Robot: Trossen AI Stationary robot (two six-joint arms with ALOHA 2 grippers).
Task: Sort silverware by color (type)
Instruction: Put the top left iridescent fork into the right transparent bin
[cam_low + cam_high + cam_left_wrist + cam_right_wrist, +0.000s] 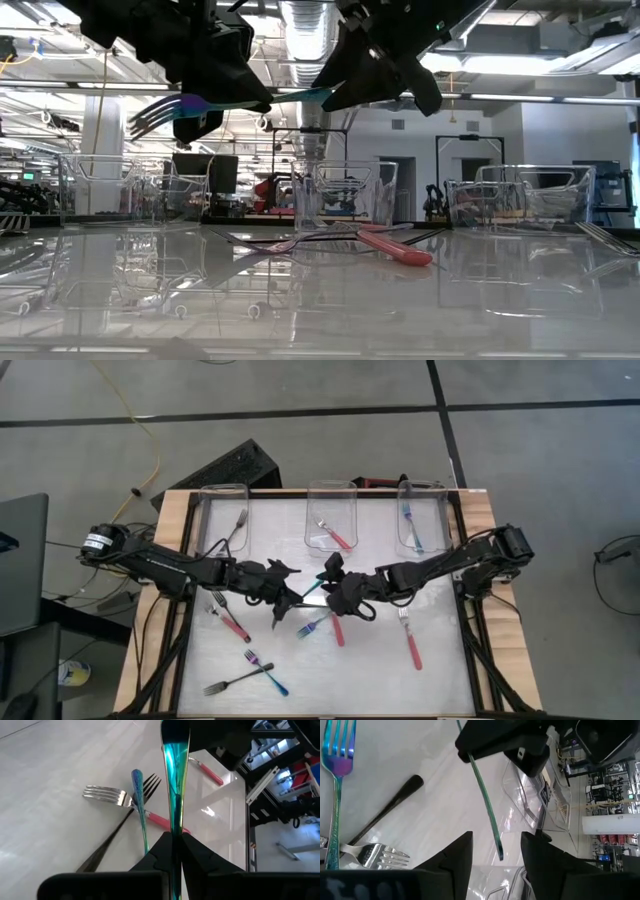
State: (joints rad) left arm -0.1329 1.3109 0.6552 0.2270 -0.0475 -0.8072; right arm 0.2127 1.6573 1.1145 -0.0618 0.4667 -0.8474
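A teal, iridescent fork (pixel 314 588) hangs in the air between both grippers over the middle of the table. My left gripper (pixel 175 836) is shut on it. Seen in the low view, its tines (pixel 150 115) stick out toward the table's left and its handle runs right toward my right gripper (pixel 496 851). That gripper is open, and its fingers stand on either side of the handle's free end (pixel 499 851) without touching it. More forks lie flat below: red-handled (pixel 411 640), teal (pixel 312 626) and dark grey (pixel 232 681). My left gripper pinches the teal fork's handle (pixel 174 827) between its two fingers, back from the free end, which widens away from them. The fingers come from the table's left, roughly along the fork. The fork is lifted clear of the table and lies about level.
Three clear bins stand along the far edge: the left one (pixel 207 510) holds a grey fork, the middle one (pixel 312 510) a red-handled fork, the right one (pixel 437 510) a teal fork. Crossed forks (pixel 135 805) lie right under the grippers. Raised rails frame the table.
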